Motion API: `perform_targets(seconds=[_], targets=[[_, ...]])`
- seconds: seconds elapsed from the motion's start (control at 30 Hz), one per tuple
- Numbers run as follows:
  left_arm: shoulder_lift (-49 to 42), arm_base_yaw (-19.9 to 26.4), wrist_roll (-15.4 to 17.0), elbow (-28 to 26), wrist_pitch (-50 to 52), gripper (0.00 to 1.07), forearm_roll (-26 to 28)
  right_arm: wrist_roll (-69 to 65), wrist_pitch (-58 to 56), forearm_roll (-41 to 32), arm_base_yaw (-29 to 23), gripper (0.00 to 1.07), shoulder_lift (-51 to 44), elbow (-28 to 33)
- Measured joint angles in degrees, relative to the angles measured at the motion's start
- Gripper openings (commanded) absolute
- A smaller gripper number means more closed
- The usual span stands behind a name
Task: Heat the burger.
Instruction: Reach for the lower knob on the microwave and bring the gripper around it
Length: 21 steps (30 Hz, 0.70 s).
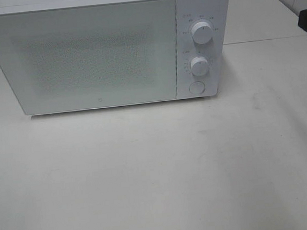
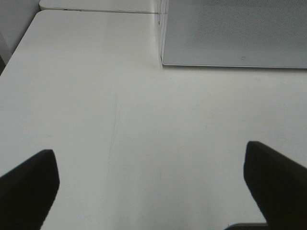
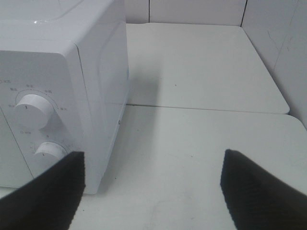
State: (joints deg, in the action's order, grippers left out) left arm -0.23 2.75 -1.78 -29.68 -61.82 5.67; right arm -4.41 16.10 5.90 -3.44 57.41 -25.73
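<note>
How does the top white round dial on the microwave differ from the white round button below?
The top white round dial stands out from the control panel of the white microwave oven; the white round button at the bottom looks nearly flush. The dial has printed marks around it; the button has none. Both are white, round and right of the closed door.

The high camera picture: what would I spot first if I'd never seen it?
A big white microwave, door shut, stands at the back of the pale table, with two round knobs and a button down its right side. No burger shows anywhere. In the wrist views the left gripper and the right gripper hang open above the table.
</note>
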Motion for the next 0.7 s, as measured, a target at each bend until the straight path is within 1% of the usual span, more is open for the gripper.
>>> perform_targets(seconds=[0.03, 0.07, 0.13, 0.2, 0.23, 0.3, 0.33, 0.37, 0.4, 0.43, 0.47, 0.5, 0.53, 0.57, 0.6, 0.63, 0.67, 0.7], targets=[[0.0, 0.0, 0.0, 0.0, 0.0, 1.0, 0.0, 0.0, 0.0, 0.0, 0.0, 0.75, 0.0, 0.0], [0.0, 0.0, 0.0, 0.0, 0.0, 1.0, 0.0, 0.1, 3.6, -1.7, 0.0, 0.75, 2.2, 1.3], [0.0, 0.0, 0.0, 0.0, 0.0, 1.0, 0.0, 0.1, 5.3, -2.7, 0.0, 0.75, 3.1, 2.0], [0.0, 0.0, 0.0, 0.0, 0.0, 1.0, 0.0, 0.6, 10.7, -5.2, 0.0, 0.75, 6.2, 4.1], [0.0, 0.0, 0.0, 0.0, 0.0, 1.0, 0.0, 0.6, 10.7, -5.2, 0.0, 0.75, 6.2, 4.1], [0.0, 0.0, 0.0, 0.0, 0.0, 1.0, 0.0, 2.9, 19.2, -7.7, -1.1, 0.75, 9.9, 7.0], [0.0, 0.0, 0.0, 0.0, 0.0, 1.0, 0.0, 2.9, 19.2, -7.7, -1.1, 0.75, 9.9, 7.0], [0.0, 0.0, 0.0, 0.0, 0.0, 1.0, 0.0, 5.3, 24.9, -9.8, -3.3, 0.75, 12.3, 8.8], [0.0, 0.0, 0.0, 0.0, 0.0, 1.0, 0.0, 5.3, 24.9, -9.8, -3.3, 0.75, 12.3, 8.8], [0.0, 0.0, 0.0, 0.0, 0.0, 1.0, 0.0, 7.9, 30.3, -13.3, -5.9, 0.75, 14.8, 10.2], [0.0, 0.0, 0.0, 0.0, 0.0, 1.0, 0.0, 9.4, 32.8, -15.5, -7.4, 0.75, 16.3, 10.8], [0.0, 0.0, 0.0, 0.0, 0.0, 1.0, 0.0, 9.4, 32.8, -15.5, -7.4, 0.75, 16.3, 10.8], [0.0, 0.0, 0.0, 0.0, 0.0, 1.0, 0.0, 12.1, 36.4, -19.7, -10.4, 0.75, 18.9, 11.6], [0.0, 0.0, 0.0, 0.0, 0.0, 1.0, 0.0, 13.6, 38.1, -21.5, -12.0, 0.75, 20.3, 11.7], [0.0, 0.0, 0.0, 0.0, 0.0, 1.0, 0.0, 13.6, 38.1, -21.5, -12.0, 0.75, 20.3, 11.7], [0.0, 0.0, 0.0, 0.0, 0.0, 1.0, 0.0, 15.8, 40.7, -25.5, -15.1, 0.75, 23.0, 11.7], [0.0, 0.0, 0.0, 0.0, 0.0, 1.0, 0.0, 15.8, 40.7, -25.5, -15.1, 0.75, 23.0, 11.7], [0.0, 0.0, 0.0, 0.0, 0.0, 1.0, 0.0, 17.1, 43.1, -28.4, -17.6, 0.75, 25.4, 11.7]])
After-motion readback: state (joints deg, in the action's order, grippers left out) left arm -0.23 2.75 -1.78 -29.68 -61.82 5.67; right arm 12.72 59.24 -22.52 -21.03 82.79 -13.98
